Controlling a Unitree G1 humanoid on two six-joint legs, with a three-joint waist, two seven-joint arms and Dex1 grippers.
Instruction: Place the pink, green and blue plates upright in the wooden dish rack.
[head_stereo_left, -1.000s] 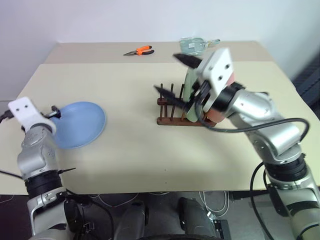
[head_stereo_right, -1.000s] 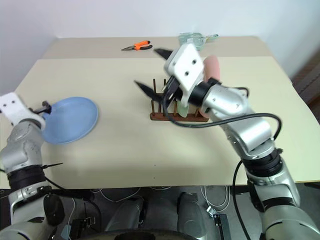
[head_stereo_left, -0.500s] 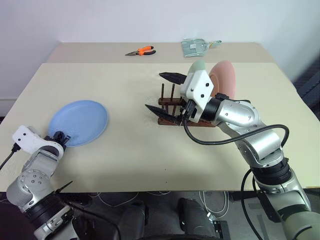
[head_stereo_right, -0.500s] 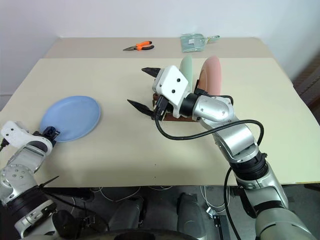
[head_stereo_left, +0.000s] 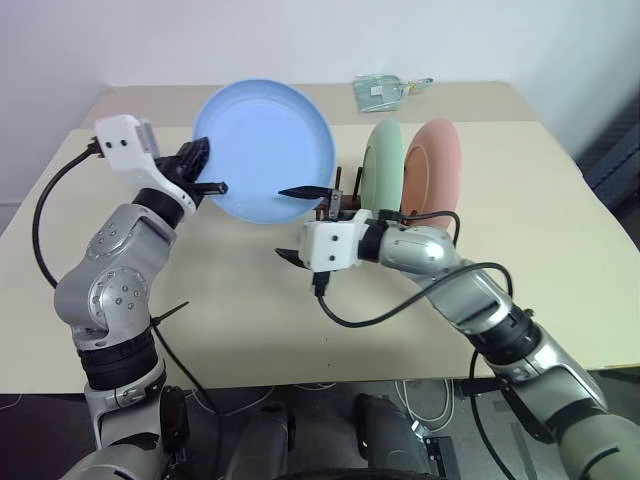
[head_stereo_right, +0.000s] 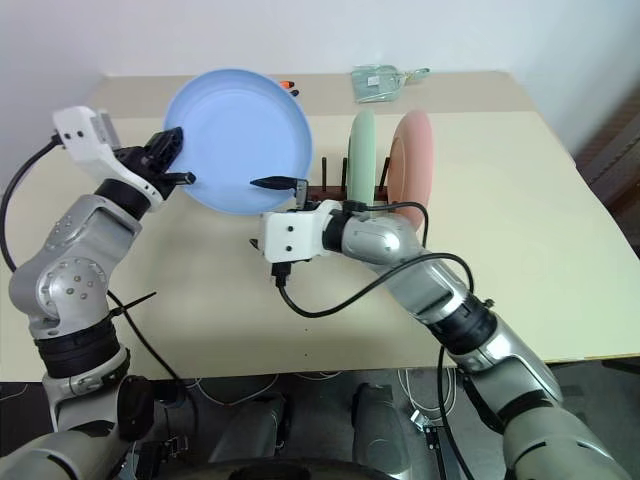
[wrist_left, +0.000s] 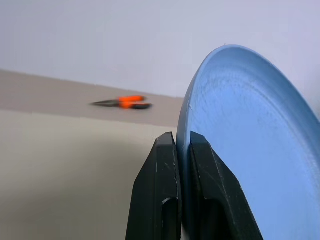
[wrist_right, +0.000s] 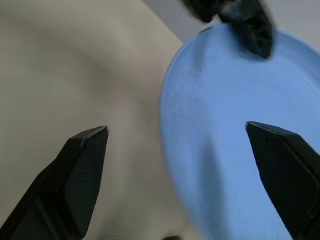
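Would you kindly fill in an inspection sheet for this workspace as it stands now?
Surface: beige table, a second table butted behind it.
Job's things: blue plate held up on edge above the table; green plate and pink plate upright in the rack.
Clutter: orange pliers and a clear green dustpan on the far table.
Hands: left hand shut on the blue plate's rim; right hand open, the plate's lower rim between its fingers, not yet touched.
Cables: black cables looping along both arms.
Surroundings: plain white wall.
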